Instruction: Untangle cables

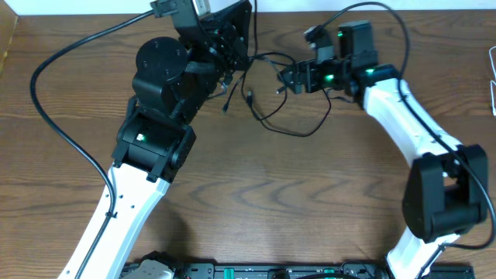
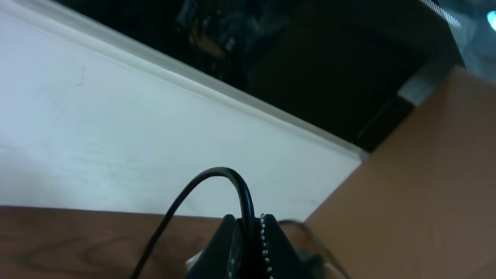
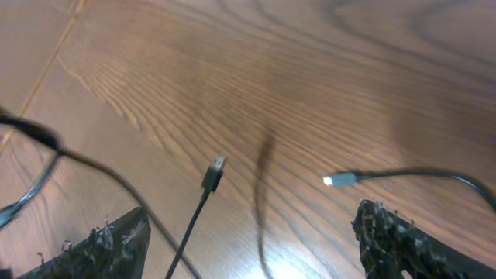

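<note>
over the table (image 1: 256, 194), far centre, count as follows: two arms, two grippers, one tangle of thin black cables (image 1: 310, 133). from overhead i cannot tell how many separate cords make up the tangle. two loose plug ends are counted in the right wrist view: one usb plug (image 3: 214, 173) and one small plug (image 3: 339, 180) with a pale tip. both hang above the wood, apart from each other. no white cord can be confirmed.

left gripper (image 2: 249, 229): clenched, fingers together on a black cord that arcs up out of the pinch and drops away to the left. overhead, this gripper (image 1: 232, 66) sits at the left side of the tangle.

right gripper (image 3: 252, 217): spread wide, gripping nothing. both plug ends hang above the table in the span between its fingers. overhead, it (image 1: 288, 77) is at the right side of the tangle.

pose: left arm (image 1: 147, 147) reaches from the near left edge to the far centre, with its wrist camera facing the wall (image 2: 116, 132). right arm (image 1: 403, 116) rises from the near right, its forearm angled up and left, with the gripper low over the table.
</note>
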